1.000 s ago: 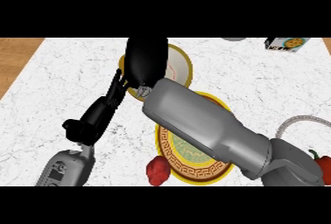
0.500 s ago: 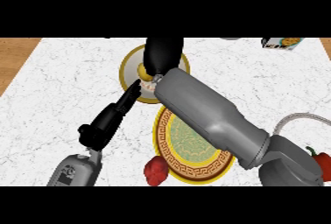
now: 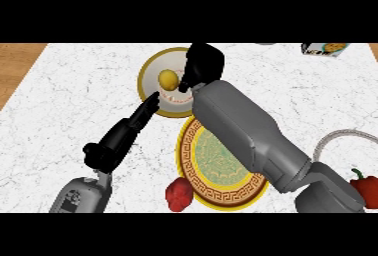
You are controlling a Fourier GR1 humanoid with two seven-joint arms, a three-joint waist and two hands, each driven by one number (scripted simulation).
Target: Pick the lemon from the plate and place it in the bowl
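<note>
From the head view, you've got the lemon [image 3: 168, 78] lying in the bowl [image 3: 156, 64], a yellow-rimmed bowl near the counter's far edge. Your right hand [image 3: 201, 64] sits over the bowl's right side, just beside the lemon and not wrapped round it; you can't tell how far its fingers are spread from this angle. Your left hand [image 3: 122, 134] stretches out with straight fingers, their tips reaching the bowl's near rim, holding nothing. The plate [image 3: 193, 170], gold-patterned with a green centre, lies just nearer than the bowl, half covered by your right forearm. A strawberry [image 3: 178, 194] rests against the plate's near left rim.
</note>
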